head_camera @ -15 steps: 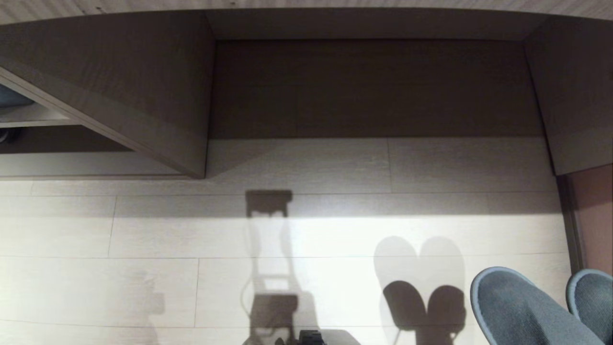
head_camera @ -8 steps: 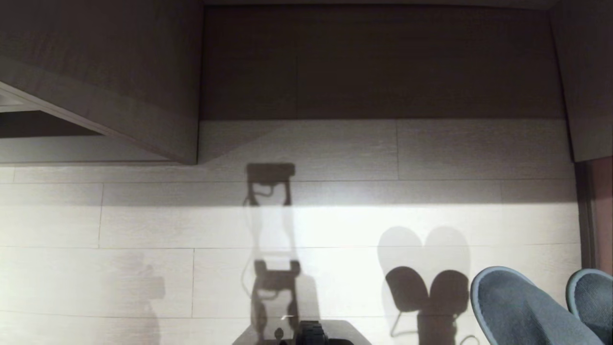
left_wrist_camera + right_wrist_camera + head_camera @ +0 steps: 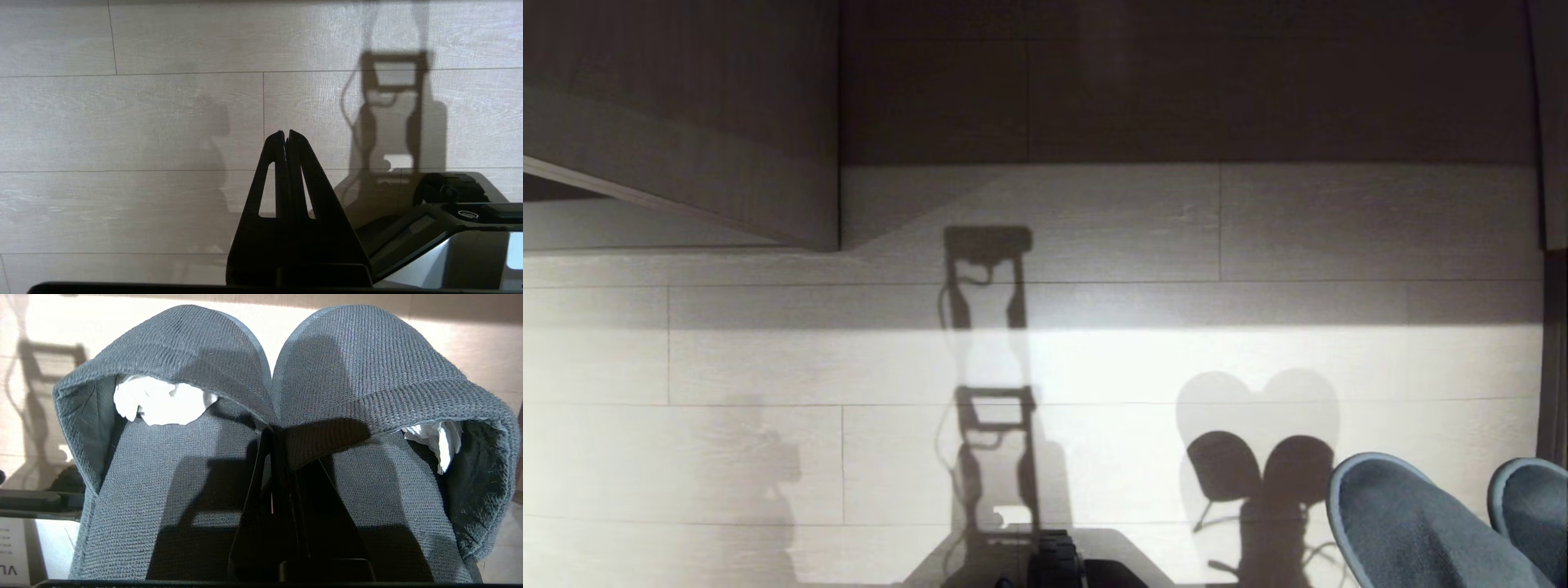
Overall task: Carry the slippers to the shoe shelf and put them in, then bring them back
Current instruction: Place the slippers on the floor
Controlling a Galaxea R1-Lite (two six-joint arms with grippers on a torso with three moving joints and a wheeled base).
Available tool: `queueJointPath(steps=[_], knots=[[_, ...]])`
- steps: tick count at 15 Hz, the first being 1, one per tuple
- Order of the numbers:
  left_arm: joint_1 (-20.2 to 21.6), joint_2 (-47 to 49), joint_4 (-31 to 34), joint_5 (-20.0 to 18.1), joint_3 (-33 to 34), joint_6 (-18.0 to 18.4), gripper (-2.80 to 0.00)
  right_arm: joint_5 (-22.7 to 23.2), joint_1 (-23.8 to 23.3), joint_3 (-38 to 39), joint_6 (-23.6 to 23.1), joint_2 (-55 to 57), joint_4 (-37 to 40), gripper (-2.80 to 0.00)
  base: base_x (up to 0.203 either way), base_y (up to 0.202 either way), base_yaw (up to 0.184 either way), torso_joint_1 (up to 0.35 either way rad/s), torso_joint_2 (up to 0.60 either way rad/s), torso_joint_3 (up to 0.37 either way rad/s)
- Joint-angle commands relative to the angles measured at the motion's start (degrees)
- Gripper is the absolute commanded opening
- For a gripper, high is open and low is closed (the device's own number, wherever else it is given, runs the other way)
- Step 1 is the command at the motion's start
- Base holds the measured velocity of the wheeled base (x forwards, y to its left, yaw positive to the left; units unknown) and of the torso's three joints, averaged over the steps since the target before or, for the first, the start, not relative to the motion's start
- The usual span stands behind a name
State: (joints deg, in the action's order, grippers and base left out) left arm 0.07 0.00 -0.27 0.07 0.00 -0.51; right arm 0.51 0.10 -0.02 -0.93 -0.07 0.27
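The slippers (image 3: pixel 1437 531) sit side by side, toes touching, at the near right, pinched between the right gripper (image 3: pixel 274 435) above the floor (image 3: pixel 1094 367). The left gripper (image 3: pixel 285 134) (jaws together) hangs over bare floor to their left. A recess (image 3: pixel 1176 82) lies far centre, a cabinet panel (image 3: pixel 686 147) far left.

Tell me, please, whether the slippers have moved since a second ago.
Yes: against the cabinet edge, which shifts up, the slippers drop back slightly, riding with the camera.
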Motion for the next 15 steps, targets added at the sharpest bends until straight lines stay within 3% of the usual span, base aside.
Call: queueJointPath(steps=[1, 15], knots=[[0.0, 0.1, 0.0, 0.0, 0.0, 0.0, -2.80, 0.0, 0.0, 0.0, 0.0, 0.1, 0.0, -2.80, 0.000, 0.000, 0.000, 0.001, 0.01, -0.194], [0.0, 0.0, 0.0, 0.0, 0.0, 0.0, -2.80, 0.0, 0.0, 0.0, 0.0, 0.1, 0.0, -2.80, 0.000, 0.000, 0.000, 0.002, 0.00, -0.188]])
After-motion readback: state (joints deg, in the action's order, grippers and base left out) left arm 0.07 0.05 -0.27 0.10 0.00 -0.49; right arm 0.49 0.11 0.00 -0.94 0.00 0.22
